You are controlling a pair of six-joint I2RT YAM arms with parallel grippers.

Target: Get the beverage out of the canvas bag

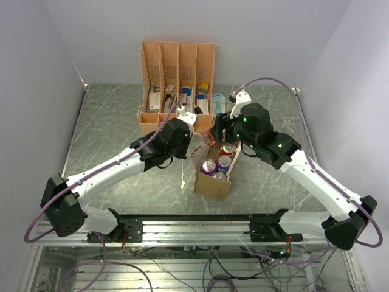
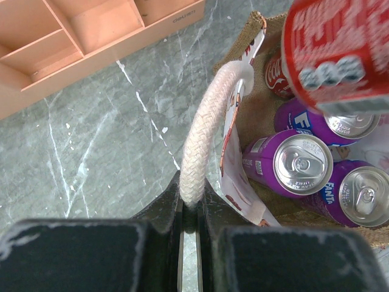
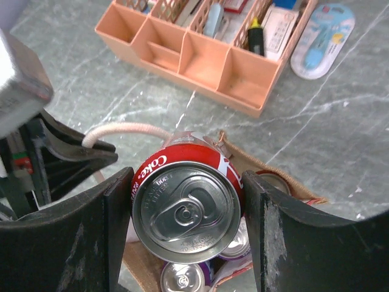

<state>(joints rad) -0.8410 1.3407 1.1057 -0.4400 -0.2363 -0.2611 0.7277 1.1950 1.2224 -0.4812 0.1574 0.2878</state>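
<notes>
The left fingers (image 2: pixel 163 205) pinch the coarse canvas bag's (image 1: pixel 213 185) braided whitish rope handle (image 2: pixel 209 121). The right fingers (image 3: pixel 270 225) clamp a glossy cylindrical red can (image 3: pixel 185 210) above the purple cans (image 2: pixel 301 163).

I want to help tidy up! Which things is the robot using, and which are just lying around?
Using: canvas bag, red cola can in the right gripper, bag handle in the left gripper.
Lying around: pink organizer, blue packet.
</notes>
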